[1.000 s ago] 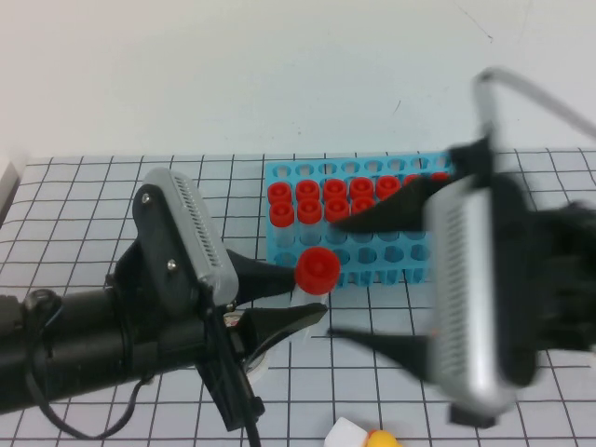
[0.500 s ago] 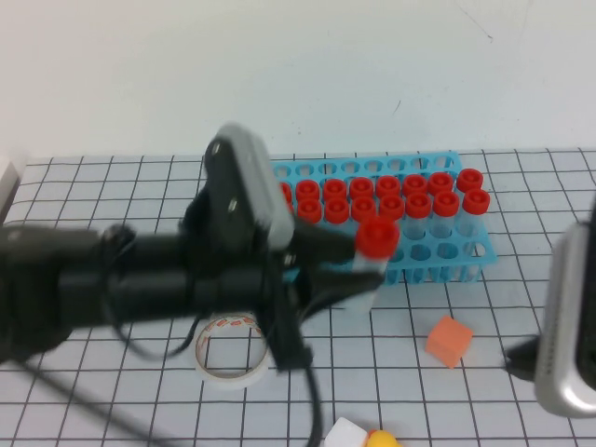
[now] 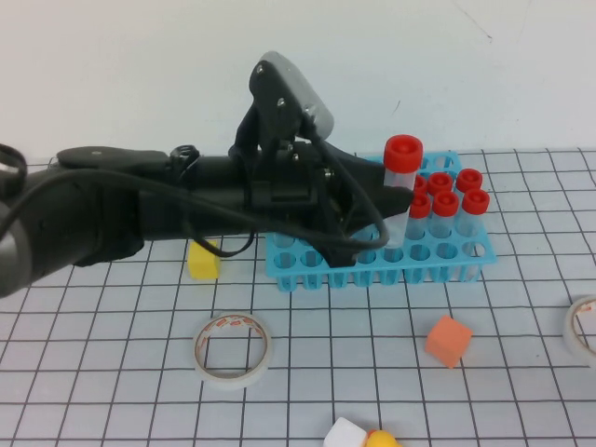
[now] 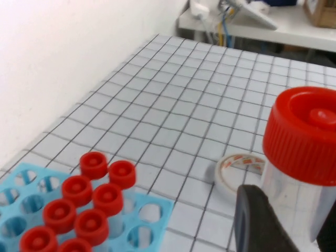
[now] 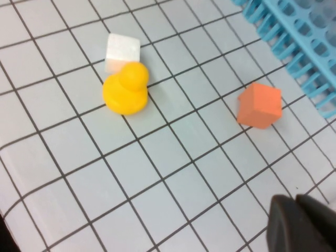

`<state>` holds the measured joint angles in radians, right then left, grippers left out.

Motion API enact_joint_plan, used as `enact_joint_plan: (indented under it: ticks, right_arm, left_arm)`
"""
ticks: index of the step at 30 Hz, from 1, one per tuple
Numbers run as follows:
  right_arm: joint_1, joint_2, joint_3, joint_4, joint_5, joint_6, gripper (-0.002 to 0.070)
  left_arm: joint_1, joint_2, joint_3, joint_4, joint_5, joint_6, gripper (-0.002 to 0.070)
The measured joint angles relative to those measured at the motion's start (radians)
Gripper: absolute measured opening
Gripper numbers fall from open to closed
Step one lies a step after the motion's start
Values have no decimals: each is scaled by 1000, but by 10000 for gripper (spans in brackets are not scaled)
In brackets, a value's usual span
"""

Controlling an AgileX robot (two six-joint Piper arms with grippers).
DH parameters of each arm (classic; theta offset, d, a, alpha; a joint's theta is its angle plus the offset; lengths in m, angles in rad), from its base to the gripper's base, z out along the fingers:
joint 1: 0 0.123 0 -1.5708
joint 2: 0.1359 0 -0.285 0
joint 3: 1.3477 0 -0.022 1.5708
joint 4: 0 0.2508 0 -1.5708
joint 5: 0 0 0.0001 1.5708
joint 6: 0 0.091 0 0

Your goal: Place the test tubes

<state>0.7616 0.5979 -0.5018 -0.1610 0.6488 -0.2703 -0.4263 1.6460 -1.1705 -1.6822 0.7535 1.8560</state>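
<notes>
The left gripper (image 3: 399, 207) has its jaws partly closed around a red-capped test tube (image 3: 402, 179), pinching the clear body below the cap and holding it upright. It hangs right of centre in the high view, above the back rows of the blue rack (image 3: 372, 270), beside the capped tubes (image 3: 448, 201) already seated at the rack's right end. The left wrist view shows one dark finger (image 4: 257, 220) against the tube wall.

The right gripper (image 5: 295, 203) is out of the high view. Its wrist camera shows the jaws pressed together and holding nothing, over the mat near the orange cube (image 5: 259, 104), the yellow duck (image 5: 126, 89) and the white block (image 5: 122, 50).

The likely trouble is alignment. The arm hides much of the rack, so if the tube comes down off-centre its base may land on a rib between holes, tilt in the grip, or knock a neighbouring cap. Letting go too high could make it bounce or lean.

The surface is a white mat with a dark grid (image 3: 112, 372), scattered with a tape roll (image 3: 233, 349), a yellow block (image 3: 203, 262) and a second roll at the right edge (image 3: 585, 326). A plain pale wall (image 3: 186, 74) fills the upper frame, and the left wrist view catches a bench with cables (image 4: 252, 16) beyond the mat.
</notes>
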Motion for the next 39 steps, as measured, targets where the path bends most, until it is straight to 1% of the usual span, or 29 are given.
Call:
enact_joint_plan:
  ticks: [6, 10, 16, 27, 30, 33, 39]
  right_arm:
    - [0, -192, 80, 6, 0, 8, 6]
    - [0, -254, 107, 10, 11, 8, 5]
    - [0, -263, 108, 10, 14, 8, 2]
    - [0, -263, 108, 10, 15, 8, 1]
    - [0, -263, 108, 10, 15, 8, 1]
    - [0, -263, 108, 10, 15, 8, 1]
    - [0, -263, 108, 10, 15, 8, 0]
  left_arm:
    - [0, 13, -9, -1, -108, -4, 208]
    - [0, 13, -9, -1, -162, -4, 208]
    - [0, 13, -9, -6, -191, -4, 208]
    - [0, 13, -9, -21, -403, -71, 208]
    - [0, 13, -9, -24, -416, -97, 208]
    - [0, 13, -9, -24, -411, -177, 208]
    - [0, 13, -9, -24, -404, -225, 208]
